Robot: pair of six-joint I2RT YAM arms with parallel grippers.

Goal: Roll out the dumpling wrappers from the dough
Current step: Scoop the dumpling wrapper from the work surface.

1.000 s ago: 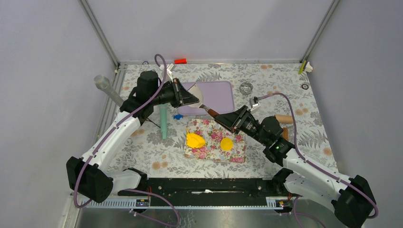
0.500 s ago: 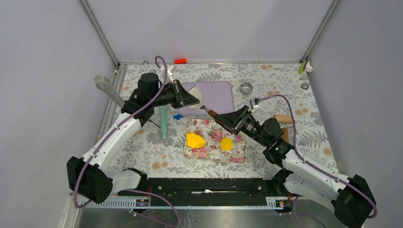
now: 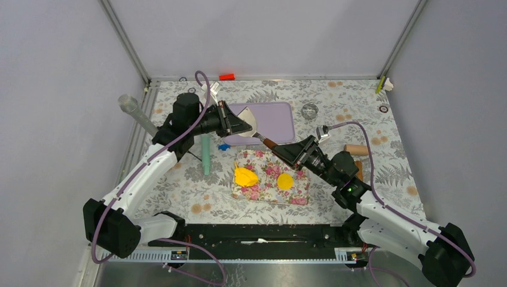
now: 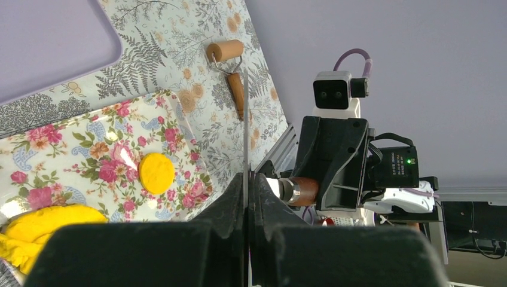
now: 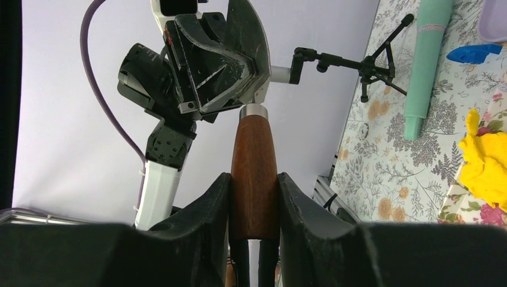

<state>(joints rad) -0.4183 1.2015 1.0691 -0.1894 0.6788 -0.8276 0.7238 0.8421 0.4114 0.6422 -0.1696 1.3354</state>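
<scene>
A metal scraper with a brown wooden handle (image 3: 267, 142) hangs in the air between both arms, over the far edge of the floral tray (image 3: 266, 192). My left gripper (image 3: 240, 125) is shut on its thin blade (image 4: 246, 125). My right gripper (image 5: 254, 179) is shut on the handle (image 5: 253, 155). On the tray lie the dough (image 3: 245, 177), an irregular yellow lump at the left, and one dumpling wrapper (image 3: 285, 180), a neat yellow disc to its right. The left wrist view also shows the wrapper (image 4: 156, 173) and the dough (image 4: 42, 224).
A purple mat (image 3: 278, 119) lies behind the tray. A small wooden roller (image 3: 357, 149) rests at the right, a teal cylinder (image 3: 205, 153) and a blue piece (image 3: 223, 146) at the left. A clear tube (image 3: 134, 113) leans at the far left, and a round ring (image 3: 309, 110) sits beyond the mat.
The right arm has drifted slightly rightward and nearer. The scraper stays in place between the two grippers, and the left arm has barely moved.
</scene>
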